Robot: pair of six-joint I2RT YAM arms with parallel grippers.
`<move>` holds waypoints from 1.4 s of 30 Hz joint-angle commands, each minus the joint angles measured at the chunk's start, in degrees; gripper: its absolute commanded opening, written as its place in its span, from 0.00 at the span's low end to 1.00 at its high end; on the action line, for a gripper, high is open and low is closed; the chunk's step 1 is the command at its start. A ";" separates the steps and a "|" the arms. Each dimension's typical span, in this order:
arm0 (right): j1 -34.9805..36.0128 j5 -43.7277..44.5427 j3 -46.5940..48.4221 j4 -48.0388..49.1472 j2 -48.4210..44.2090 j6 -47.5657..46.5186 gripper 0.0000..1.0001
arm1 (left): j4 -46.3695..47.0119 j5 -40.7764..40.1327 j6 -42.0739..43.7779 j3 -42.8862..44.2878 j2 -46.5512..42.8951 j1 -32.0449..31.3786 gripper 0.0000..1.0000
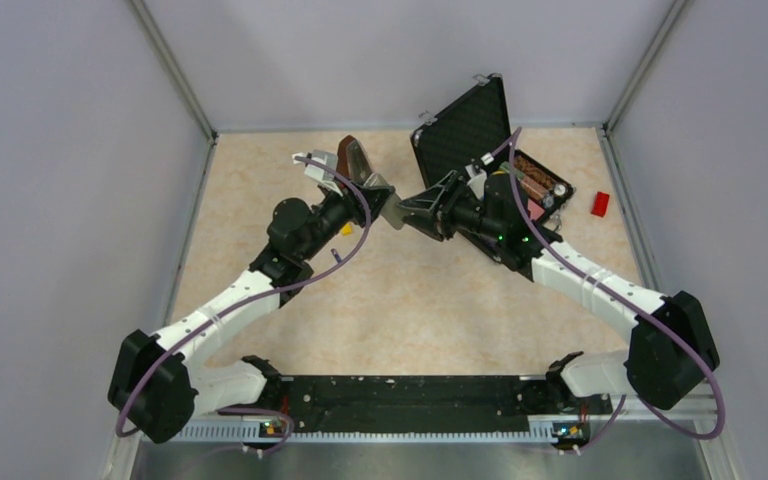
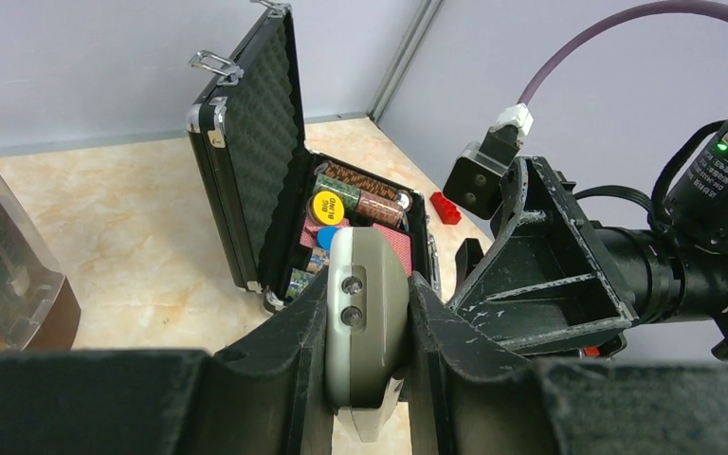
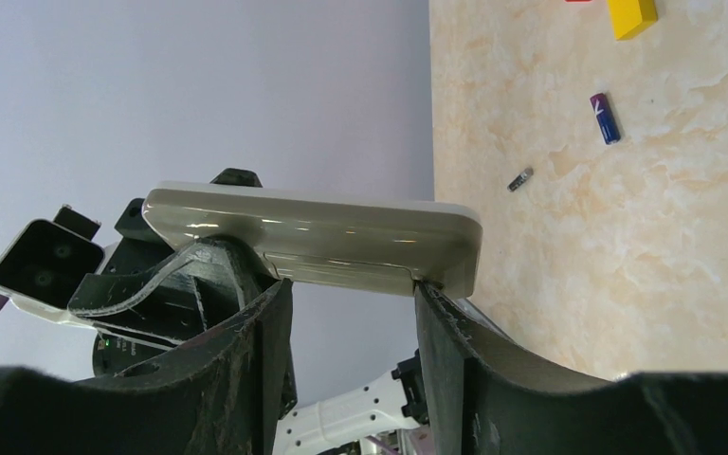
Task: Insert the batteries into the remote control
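My left gripper (image 2: pixel 368 301) is shut on the remote control (image 2: pixel 372 270), gripping its long sides and holding it above the table, grey back toward the right arm. In the top view the remote (image 1: pixel 396 213) sits between the left gripper (image 1: pixel 378 197) and the right gripper (image 1: pixel 422 208). My right gripper (image 3: pixel 349 290) is open, with both fingertips against the remote's grey back (image 3: pixel 313 235). Two batteries lie on the table in the right wrist view: a bluish-purple one (image 3: pixel 605 118) and a dark grey one (image 3: pixel 520 178). The bluish-purple one also shows in the top view.
An open black case (image 1: pixel 465 125) with chips and cards stands at the back right and also shows in the left wrist view (image 2: pixel 246 161). A red block (image 1: pixel 600 203) lies right of it. A yellow block (image 3: pixel 631 16) lies near the batteries. A clear container (image 2: pixel 9 275) stands at the back left.
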 commanded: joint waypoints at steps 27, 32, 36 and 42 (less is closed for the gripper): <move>0.68 0.44 3.56 -0.54 2.01 -0.71 0.50 | 4.15 1.52 1.42 0.44 -1.30 -0.69 0.00; 0.61 0.01 3.29 1.09 2.68 -0.30 0.51 | 4.71 3.51 0.73 0.45 -1.14 -0.70 0.00; 0.67 0.33 3.12 1.43 2.75 -0.33 0.50 | 5.33 5.84 0.19 0.31 -1.35 -0.75 0.00; 0.68 0.18 2.05 3.56 2.79 -0.40 0.51 | 5.93 10.52 -1.40 0.63 -1.41 -0.74 0.00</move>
